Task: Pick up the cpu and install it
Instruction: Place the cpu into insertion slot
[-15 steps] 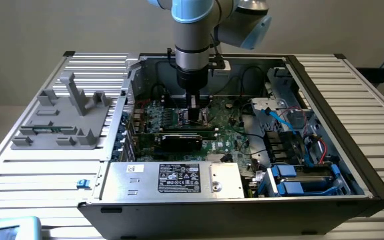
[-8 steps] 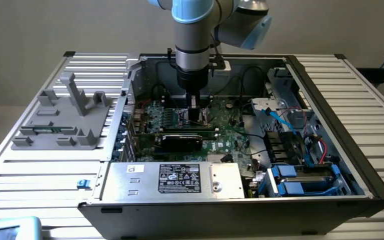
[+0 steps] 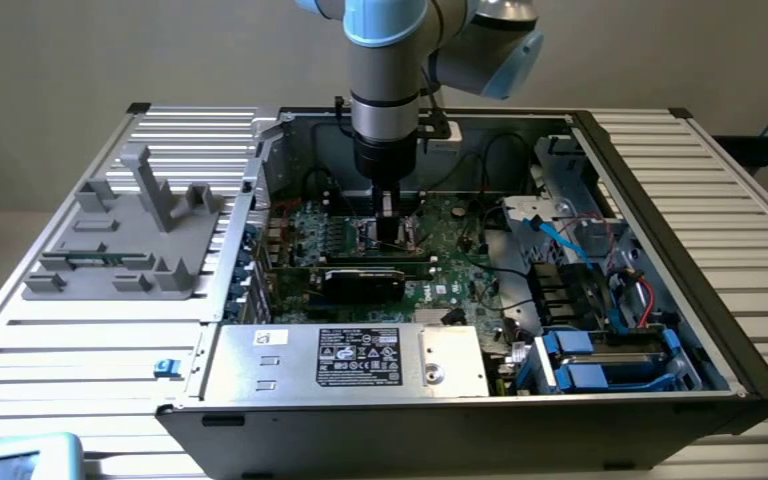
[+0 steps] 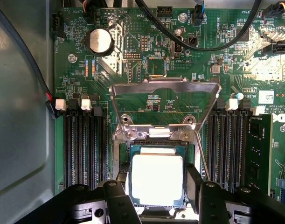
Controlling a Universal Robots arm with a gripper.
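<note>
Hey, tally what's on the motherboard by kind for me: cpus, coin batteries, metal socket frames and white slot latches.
cpu: 1
coin battery: 1
socket frame: 1
white slot latches: 4
Total: 7

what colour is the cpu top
Pale silver-beige, thin dark rim; the small square cpu shows best in wrist view.
</note>
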